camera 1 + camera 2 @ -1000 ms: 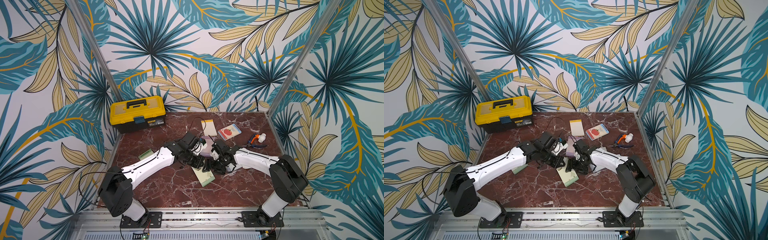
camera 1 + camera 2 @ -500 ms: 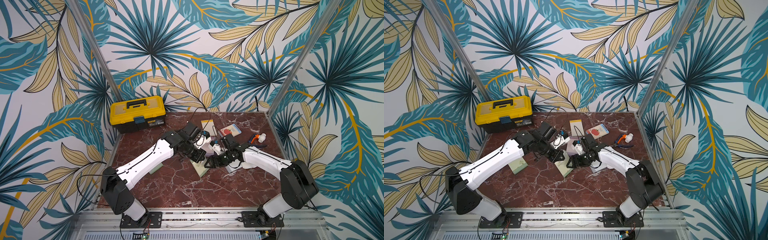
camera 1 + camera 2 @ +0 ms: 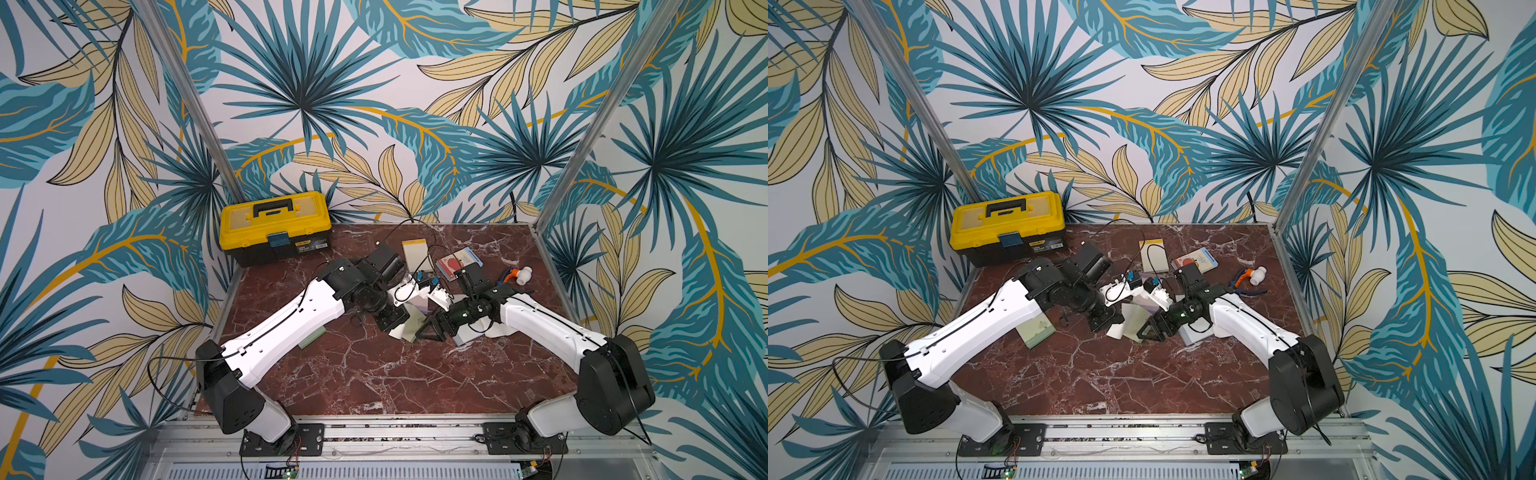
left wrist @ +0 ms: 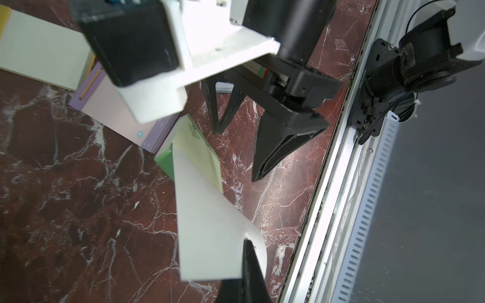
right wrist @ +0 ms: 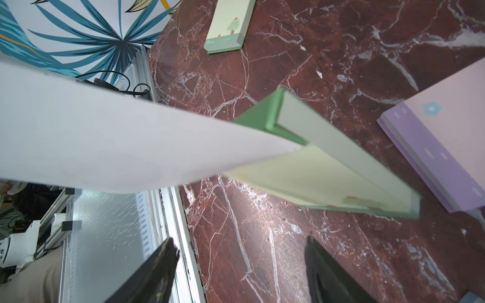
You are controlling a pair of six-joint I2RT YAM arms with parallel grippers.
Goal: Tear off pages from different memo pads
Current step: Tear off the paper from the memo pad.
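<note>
Left jaws: clamped on the free corner of a white page [image 4: 210, 223], as tightly closed as a second ago.
Right jaws: spread wide with only bare bench [image 5: 249, 236] between them. They sit just beside the green memo pad [image 4: 164, 160] and, as far as can be seen, do not touch it.
Page: curls up from the pad to the left jaws; its far edge still looks joined at the pad's green spine.
Green memo pad: near the middle of the bench, between the two arms, with the spine end seemingly tipped up.
Changed: both arms now reach further from the front edge, and the pad has crept toward the back edge.
Meaning: the pad is probably following the pull, so the tear is unfinished and the pad wants pinning down.
Other pads: a lilac pad [image 4: 118, 112] lies just beside the green one. A cream pad [image 3: 414, 253] and an apple-cover pad [image 3: 457, 262] lie near the back edge. A second green pad [image 5: 228, 23] lies toward the left edge.
Writing: small print on the second green pad, the apple cover and the label of the yellow toolbox [image 3: 274, 226] in the back left corner is all too small to read.
</note>
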